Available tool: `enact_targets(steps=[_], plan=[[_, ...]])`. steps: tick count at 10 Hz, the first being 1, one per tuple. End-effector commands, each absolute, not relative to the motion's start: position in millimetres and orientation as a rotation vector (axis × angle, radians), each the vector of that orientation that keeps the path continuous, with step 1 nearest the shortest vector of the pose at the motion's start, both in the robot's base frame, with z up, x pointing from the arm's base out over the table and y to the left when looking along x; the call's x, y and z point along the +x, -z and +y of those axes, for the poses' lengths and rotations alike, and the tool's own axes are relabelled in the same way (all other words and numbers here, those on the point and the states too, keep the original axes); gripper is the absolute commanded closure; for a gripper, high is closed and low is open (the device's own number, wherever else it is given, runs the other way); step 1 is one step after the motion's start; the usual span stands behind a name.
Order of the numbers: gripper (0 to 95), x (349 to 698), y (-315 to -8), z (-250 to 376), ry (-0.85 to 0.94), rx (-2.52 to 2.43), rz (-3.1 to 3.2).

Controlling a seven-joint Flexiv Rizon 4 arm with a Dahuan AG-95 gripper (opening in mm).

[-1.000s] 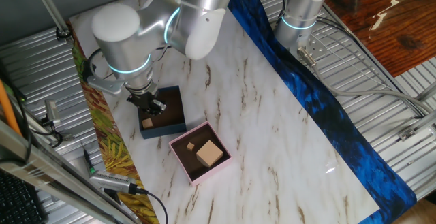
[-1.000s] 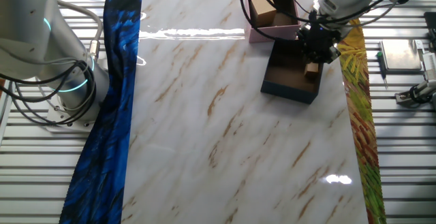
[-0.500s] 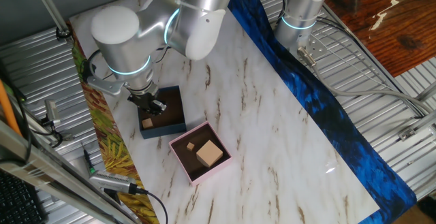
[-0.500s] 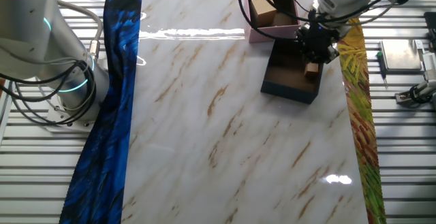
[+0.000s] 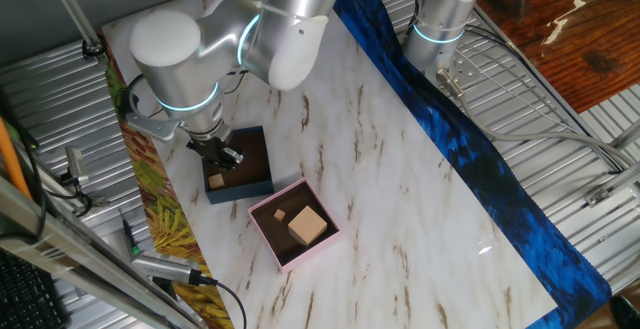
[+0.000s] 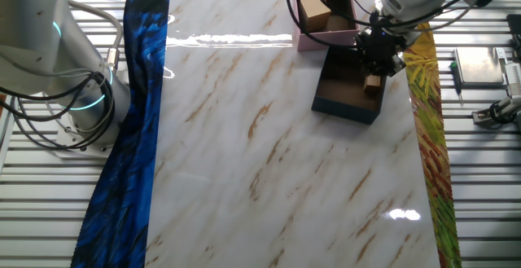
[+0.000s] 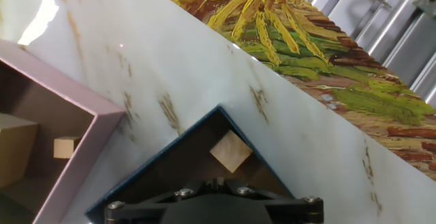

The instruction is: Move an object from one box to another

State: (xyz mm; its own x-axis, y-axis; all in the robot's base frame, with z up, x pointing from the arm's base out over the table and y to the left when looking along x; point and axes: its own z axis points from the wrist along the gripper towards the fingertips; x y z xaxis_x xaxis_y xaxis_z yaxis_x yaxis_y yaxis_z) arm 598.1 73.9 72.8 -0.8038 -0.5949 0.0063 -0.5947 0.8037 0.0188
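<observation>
Small pale wooden cube (image 7: 231, 151): one, lying in the corner of the square dark navy-blue box (image 5: 240, 164) on the marble worktop (image 5: 380, 189). Black pincer (image 6: 379, 50) above it; closed, holding nothing. Square pale pink box (image 5: 293, 223) at the navy box's 5 o'clock: two wooden blocks, one large, one small. Nothing shifted since the earlier frames.

the table (image 5: 400, 179) is white marble with brown veins. the navy box (image 5: 262, 184) and the pale pink box (image 5: 262, 207) both have brown insides. the blocks (image 7: 231, 151) are tan wood. a blue cloth (image 5: 480, 159) and a yellow-green leaf-patterned cloth (image 7: 306, 40) line the edges.
</observation>
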Motion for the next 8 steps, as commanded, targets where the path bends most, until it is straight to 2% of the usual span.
enact_targets(steps=[1,8], plan=[[95.0,598.0,-72.6,73.9,0.012,0.984,-2.963],[95.0,595.4,-72.8,73.4,0.015,0.923,-2.988]])
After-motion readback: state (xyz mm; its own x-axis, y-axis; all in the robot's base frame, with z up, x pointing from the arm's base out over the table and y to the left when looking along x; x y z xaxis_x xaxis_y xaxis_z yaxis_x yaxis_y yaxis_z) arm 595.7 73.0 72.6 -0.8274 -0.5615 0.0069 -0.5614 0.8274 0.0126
